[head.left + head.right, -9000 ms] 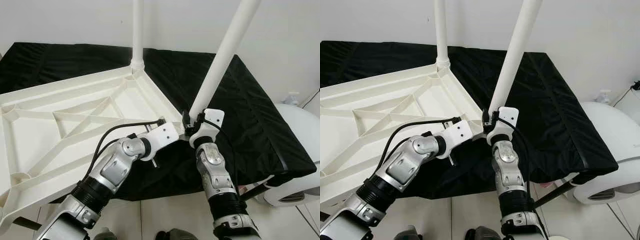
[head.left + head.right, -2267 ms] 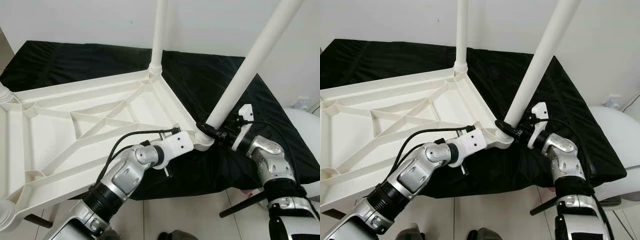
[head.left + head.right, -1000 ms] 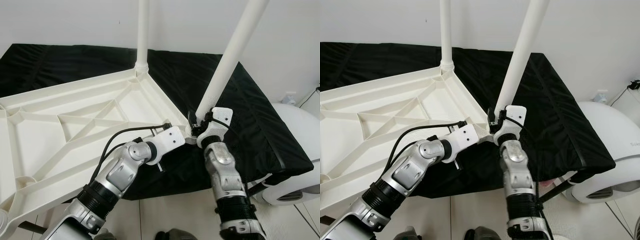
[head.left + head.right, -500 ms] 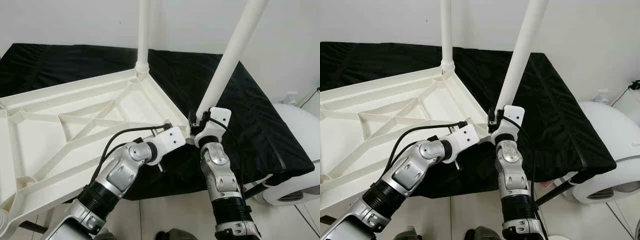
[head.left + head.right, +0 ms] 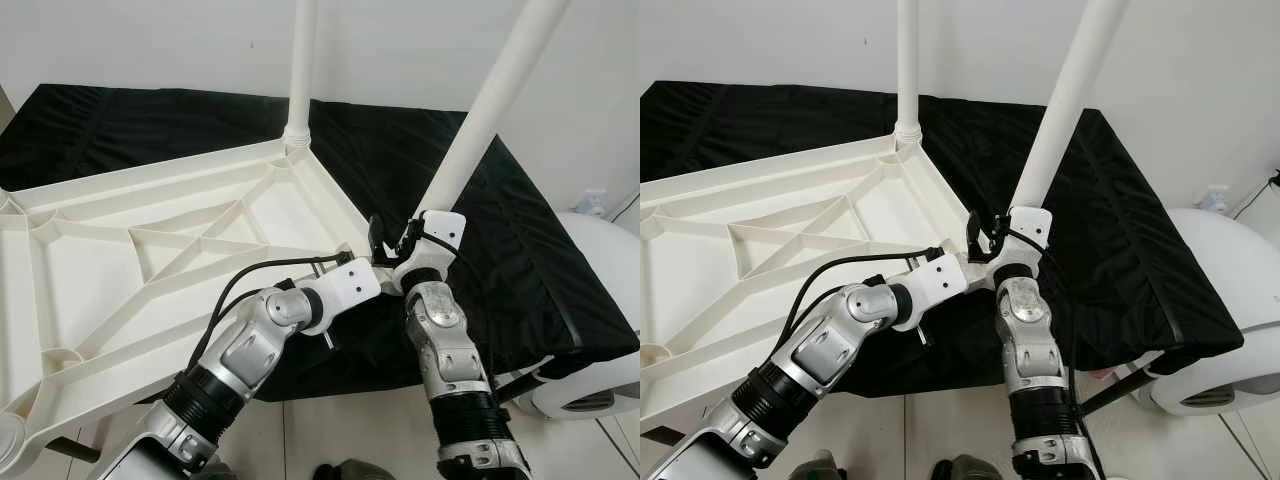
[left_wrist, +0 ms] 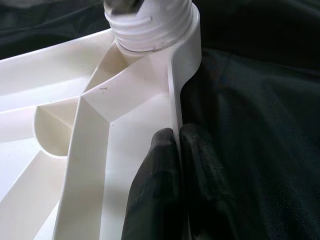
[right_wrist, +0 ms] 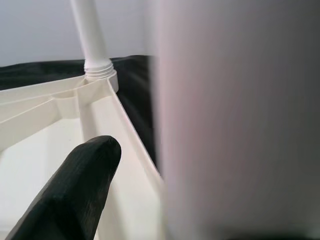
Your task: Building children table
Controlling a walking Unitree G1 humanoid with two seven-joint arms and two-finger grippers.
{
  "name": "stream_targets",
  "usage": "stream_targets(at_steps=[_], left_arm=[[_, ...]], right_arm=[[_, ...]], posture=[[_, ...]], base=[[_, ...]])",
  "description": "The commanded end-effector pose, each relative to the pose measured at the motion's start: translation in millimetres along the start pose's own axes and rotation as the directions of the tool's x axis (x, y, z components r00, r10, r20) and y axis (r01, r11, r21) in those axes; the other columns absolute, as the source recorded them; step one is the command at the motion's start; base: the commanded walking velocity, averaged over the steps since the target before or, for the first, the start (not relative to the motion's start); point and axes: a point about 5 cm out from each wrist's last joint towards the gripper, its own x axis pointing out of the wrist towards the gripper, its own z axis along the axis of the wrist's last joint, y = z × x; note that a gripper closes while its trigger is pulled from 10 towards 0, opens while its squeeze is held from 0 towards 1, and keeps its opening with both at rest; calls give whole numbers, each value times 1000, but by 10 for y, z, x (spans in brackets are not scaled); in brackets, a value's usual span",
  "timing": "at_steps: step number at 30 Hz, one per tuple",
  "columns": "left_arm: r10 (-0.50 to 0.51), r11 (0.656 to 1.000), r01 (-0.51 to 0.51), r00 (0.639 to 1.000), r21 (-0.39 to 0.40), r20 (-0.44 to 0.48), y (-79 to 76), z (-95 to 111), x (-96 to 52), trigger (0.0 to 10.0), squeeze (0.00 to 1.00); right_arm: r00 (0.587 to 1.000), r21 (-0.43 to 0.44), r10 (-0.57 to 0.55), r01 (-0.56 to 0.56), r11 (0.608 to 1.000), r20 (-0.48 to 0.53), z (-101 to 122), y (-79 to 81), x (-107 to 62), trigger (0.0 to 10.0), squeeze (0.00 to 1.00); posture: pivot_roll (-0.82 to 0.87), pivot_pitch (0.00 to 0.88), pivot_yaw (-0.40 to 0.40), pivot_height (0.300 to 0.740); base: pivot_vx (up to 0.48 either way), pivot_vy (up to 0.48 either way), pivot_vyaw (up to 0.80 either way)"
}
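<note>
The white children's table top (image 5: 150, 250) lies upside down on a black cloth (image 5: 540, 270). Two white legs stand in its corners: a far leg (image 5: 300, 70) and a near leg (image 5: 485, 110). My left gripper (image 6: 176, 150) is shut on the table's rim just below the near leg's threaded socket (image 6: 150, 25). My right gripper (image 5: 402, 233) sits at the base of the near leg and is open. One black finger (image 7: 75, 190) stands apart from the leg (image 7: 235, 120), with the rim showing in the gap. The other finger is hidden behind the leg.
The cloth-covered surface ends at a front edge near my arms, with tiled floor (image 5: 340, 430) below. A white rounded appliance (image 5: 600, 320) and a black rod (image 5: 515, 385) stand at the right. An empty leg socket (image 5: 10, 435) is at the near left corner. A white wall runs behind.
The right wrist has swung back from the leg's right side to below it. Its visible finger now stands a little further from the leg. The left gripper stays on the rim. The camera shifted slightly.
</note>
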Motion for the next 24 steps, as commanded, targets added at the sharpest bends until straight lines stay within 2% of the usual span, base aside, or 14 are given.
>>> stream_targets(at_steps=[1,2,3,7,9,11,13,14,16,21,24], left_arm=[[-116,993,116,992,4,54,-225,84,89,10000,0],[-116,993,116,992,5,54,-222,84,88,10000,0],[-115,993,115,992,4,53,-216,80,81,10000,0],[-114,993,114,992,3,51,-209,74,75,10000,0],[-115,993,115,992,3,50,-202,70,68,10000,0],[-116,993,116,992,3,49,-201,69,66,10000,0],[-117,993,117,992,6,50,-196,72,65,10000,0],[-117,993,117,992,6,50,-196,72,65,10000,0],[-118,993,117,992,8,50,-191,74,67,10000,0],[-118,993,118,992,11,50,-184,77,69,10000,0],[-118,993,118,992,11,50,-181,79,68,10000,0]], right_arm=[[1000,9,19,-19,1000,-3,4,-23,2,10000,0],[999,17,52,-52,998,-7,-8,-48,-8,10000,0],[990,24,142,-142,990,-7,-24,-106,-28,10000,0],[975,33,222,-222,975,-6,-28,-165,-43,10000,0],[937,60,349,-347,936,-21,-36,-316,-50,10000,0],[924,71,381,-378,923,-24,-34,-360,-53,10000,0],[884,57,465,-463,885,-40,-32,-481,-66,10000,0],[884,57,465,-463,885,-40,-32,-481,-66,10000,0],[854,58,516,-513,857,-63,-37,-596,-69,10000,0],[840,25,534,-534,845,-100,-56,-751,-35,10000,0],[826,37,552,-551,833,-116,-66,-817,-21,10000,0]], posture=[[28,0,-115,740],[28,3,-112,740],[26,4,-108,740],[27,6,-106,740],[24,6,-99,740],[24,6,-99,740],[22,3,-94,740],[22,3,-94,740],[21,3,-93,740],[23,0,-89,740],[24,0,-87,740]], base=[[0,0,0],[0,0,0],[0,0,0],[0,0,0],[0,0,0],[0,0,0],[0,0,0],[0,0,0],[0,0,0],[0,0,0],[0,0,0]])
